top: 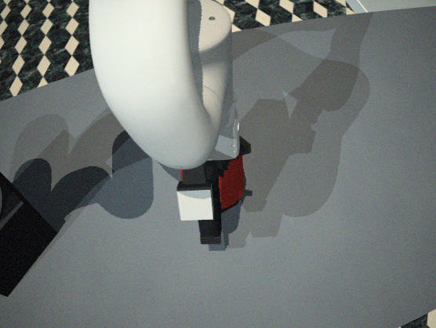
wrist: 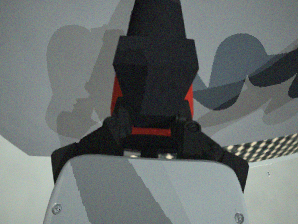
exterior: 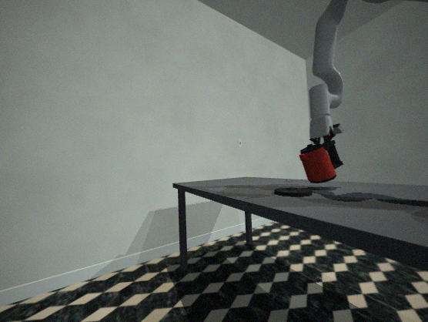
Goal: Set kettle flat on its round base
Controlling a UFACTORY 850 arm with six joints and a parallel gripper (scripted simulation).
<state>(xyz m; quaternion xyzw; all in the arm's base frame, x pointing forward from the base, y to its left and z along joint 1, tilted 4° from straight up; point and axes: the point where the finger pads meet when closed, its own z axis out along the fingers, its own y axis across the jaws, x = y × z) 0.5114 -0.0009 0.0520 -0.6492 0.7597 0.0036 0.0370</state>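
The kettle (exterior: 318,165) hangs tilted in the air, just above the base (exterior: 293,191) on the desk (exterior: 239,194). The fingers (exterior: 322,143) grip its handle. Straighten it, center it over the base, lower slowly.

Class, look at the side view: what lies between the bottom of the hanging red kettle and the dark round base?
Nothing: in the exterior view only air separates the tilted kettle from the base on the table.

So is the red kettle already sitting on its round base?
No, the kettle hangs tilted in the gripper, above the base.
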